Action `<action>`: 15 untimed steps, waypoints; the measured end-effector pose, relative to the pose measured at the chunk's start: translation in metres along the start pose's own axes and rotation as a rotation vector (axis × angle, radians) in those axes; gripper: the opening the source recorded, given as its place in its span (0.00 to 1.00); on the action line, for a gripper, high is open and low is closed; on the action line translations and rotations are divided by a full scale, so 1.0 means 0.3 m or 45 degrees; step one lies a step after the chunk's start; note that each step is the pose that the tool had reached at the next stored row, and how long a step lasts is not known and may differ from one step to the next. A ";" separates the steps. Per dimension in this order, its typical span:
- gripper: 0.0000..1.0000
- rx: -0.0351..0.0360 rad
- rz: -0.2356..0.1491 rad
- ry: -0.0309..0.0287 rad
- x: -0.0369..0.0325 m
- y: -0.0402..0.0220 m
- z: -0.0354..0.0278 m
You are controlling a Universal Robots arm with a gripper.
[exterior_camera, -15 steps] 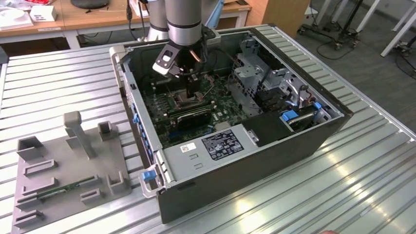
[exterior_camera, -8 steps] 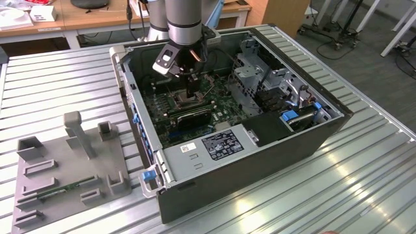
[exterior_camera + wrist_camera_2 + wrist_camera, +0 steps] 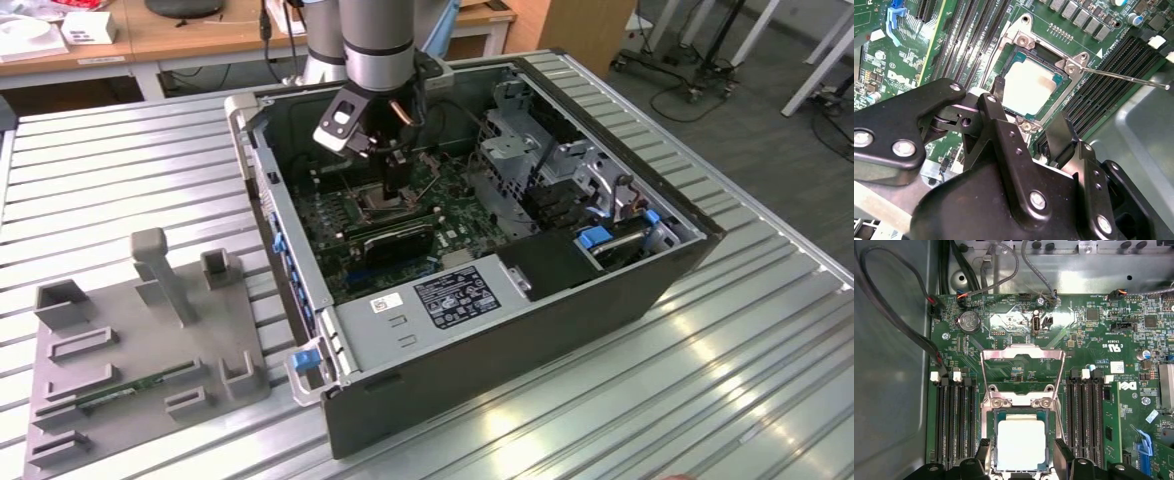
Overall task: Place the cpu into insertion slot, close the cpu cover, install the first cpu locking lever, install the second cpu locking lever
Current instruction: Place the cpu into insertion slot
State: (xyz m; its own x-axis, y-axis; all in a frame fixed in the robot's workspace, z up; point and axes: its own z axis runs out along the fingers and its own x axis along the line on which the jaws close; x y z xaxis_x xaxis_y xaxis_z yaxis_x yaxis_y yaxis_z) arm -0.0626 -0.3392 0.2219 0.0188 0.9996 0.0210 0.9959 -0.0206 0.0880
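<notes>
The cpu (image 3: 1021, 444) lies in the insertion slot (image 3: 1021, 414); the cpu cover (image 3: 1022, 353) stands raised; the gripper (image 3: 1023, 459) straddles it, spread.

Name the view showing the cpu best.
The first wrist view: the cpu faces the camera squarely, seated in the insertion slot. The second wrist view shows it too, but slanted. The exterior view leaves it too small to tell.

Hemmed by memory slots (image 3: 954, 425) on both flanks of insertion slot (image 3: 1021, 414); blocked on hinge side by raised cpu cover (image 3: 1021, 354); crossed at one corner by lever rod (image 3: 1124, 77). Clear straight above cpu (image 3: 1021, 442).
</notes>
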 end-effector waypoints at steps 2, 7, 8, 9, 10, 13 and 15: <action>0.61 0.0006 0.000 0.0002 0.000 0.001 -0.004; 0.61 0.0012 0.000 0.0004 0.000 0.001 -0.005; 0.61 0.0014 0.000 0.0004 0.000 0.001 -0.005; 0.61 0.0024 0.000 0.0004 0.000 0.002 -0.005; 0.61 0.0043 0.000 0.0008 0.000 0.004 -0.005; 0.61 0.0133 0.001 0.0007 0.000 0.010 -0.004; 0.61 0.0148 0.001 0.0008 0.000 0.010 -0.004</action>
State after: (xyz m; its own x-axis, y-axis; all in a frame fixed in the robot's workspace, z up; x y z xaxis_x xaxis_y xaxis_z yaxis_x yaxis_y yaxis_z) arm -0.0598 -0.3392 0.2234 0.0194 0.9996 0.0217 0.9969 -0.0210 0.0764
